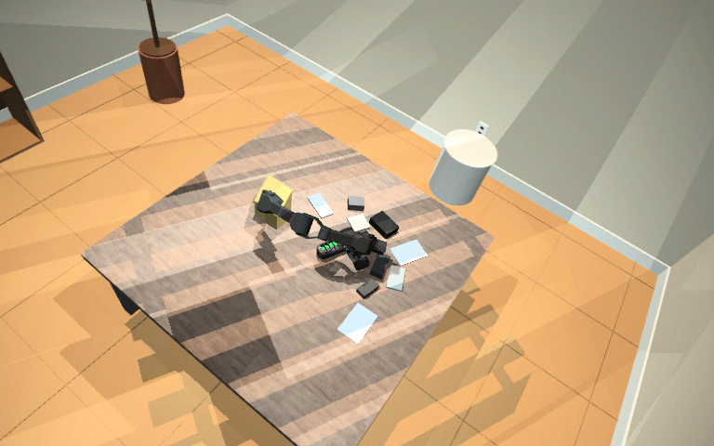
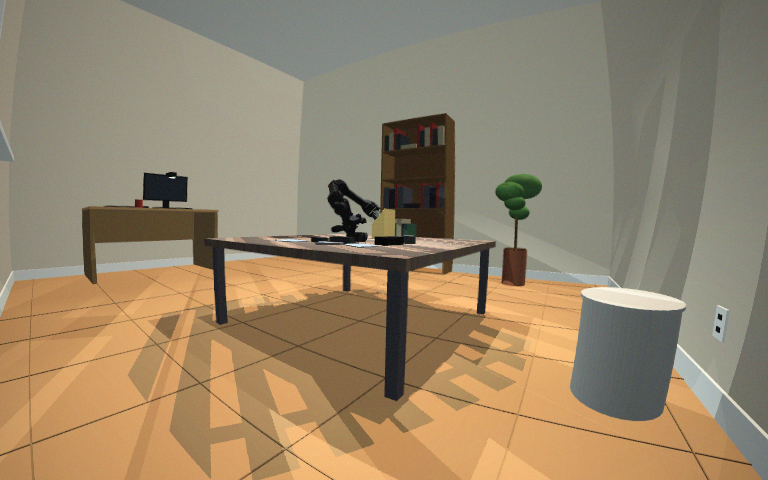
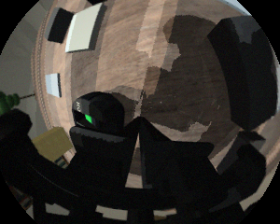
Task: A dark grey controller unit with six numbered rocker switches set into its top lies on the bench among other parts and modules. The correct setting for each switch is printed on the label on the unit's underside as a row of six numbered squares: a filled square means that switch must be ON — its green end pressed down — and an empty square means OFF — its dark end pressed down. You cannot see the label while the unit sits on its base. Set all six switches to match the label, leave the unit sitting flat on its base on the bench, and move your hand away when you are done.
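Controller unit in dark grey with green-and-dark rocker switches [image 1: 330,249] [image 3: 104,108], near mid-counter, just beside the closed, empty black two-fingered pincer [image 1: 359,263] [image 2: 337,228] [image 3: 140,119].
In the top view, its long axis runs roughly from the left corner of the wood-striped counter [image 1: 316,386] [image 2: 317,252] [image 3: 121,47] towards the right corner, and the pincer lies off its right-corner end; the wrist view puts it left of the fingertips. The next move probably turns on that sideways offset. Its underside label is out of sight, so the required settings cannot be told.
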